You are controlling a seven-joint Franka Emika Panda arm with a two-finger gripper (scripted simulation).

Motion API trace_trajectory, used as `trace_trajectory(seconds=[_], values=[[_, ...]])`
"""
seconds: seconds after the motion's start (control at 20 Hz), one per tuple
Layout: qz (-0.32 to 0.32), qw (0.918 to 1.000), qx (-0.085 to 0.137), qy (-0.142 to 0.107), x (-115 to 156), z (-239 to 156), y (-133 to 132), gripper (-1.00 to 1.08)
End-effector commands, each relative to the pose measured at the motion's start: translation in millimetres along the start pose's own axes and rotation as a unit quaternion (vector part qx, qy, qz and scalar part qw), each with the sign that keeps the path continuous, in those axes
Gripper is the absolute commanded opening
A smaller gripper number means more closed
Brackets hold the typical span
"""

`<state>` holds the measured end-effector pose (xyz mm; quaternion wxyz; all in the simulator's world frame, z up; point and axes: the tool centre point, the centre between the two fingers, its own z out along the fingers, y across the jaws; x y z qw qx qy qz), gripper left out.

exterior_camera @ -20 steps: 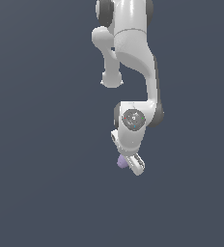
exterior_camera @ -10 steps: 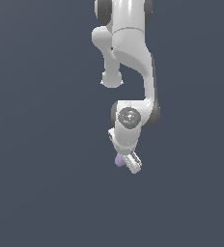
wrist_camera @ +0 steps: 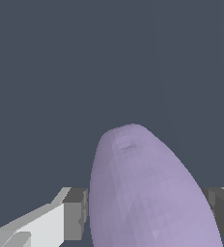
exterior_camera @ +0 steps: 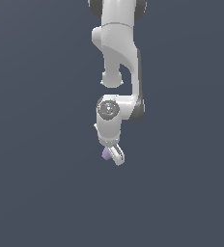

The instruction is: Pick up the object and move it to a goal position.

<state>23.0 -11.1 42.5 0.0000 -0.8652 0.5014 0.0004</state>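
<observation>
The object [wrist_camera: 147, 193] is a smooth, pale lavender oval lump that fills much of the wrist view, pinched between two grey finger pads [wrist_camera: 75, 212]. In the exterior view only a small purple edge of the object [exterior_camera: 105, 154] shows beside the white fingers [exterior_camera: 118, 155]. My gripper [exterior_camera: 112, 155] hangs at the end of the white arm near the picture's centre, shut on the object. Nothing but flat dark grey-blue shows around the object.
The white arm [exterior_camera: 118, 53] comes down from the exterior view's upper edge to the wrist joint [exterior_camera: 107, 109]. A plain dark grey-blue surface [exterior_camera: 36, 183] fills everything else in both views.
The wrist and gripper, with the object held, have shifted slightly toward the exterior view's left and a little upward. The grip looks the same.
</observation>
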Motion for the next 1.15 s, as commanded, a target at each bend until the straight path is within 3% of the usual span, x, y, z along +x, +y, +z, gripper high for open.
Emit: trace_trajectory(seconds=[0.0, 0.6, 1.1], values=[[0.001, 1.0000, 0.000, 0.000, 15.6, -0.2, 23.8, -1.00], [0.001, 1.0000, 0.000, 0.000, 79.9, -0.5, 117.7, -1.00], [0.001, 1.0000, 0.000, 0.000, 96.4, -0.6, 137.5, -1.00]])
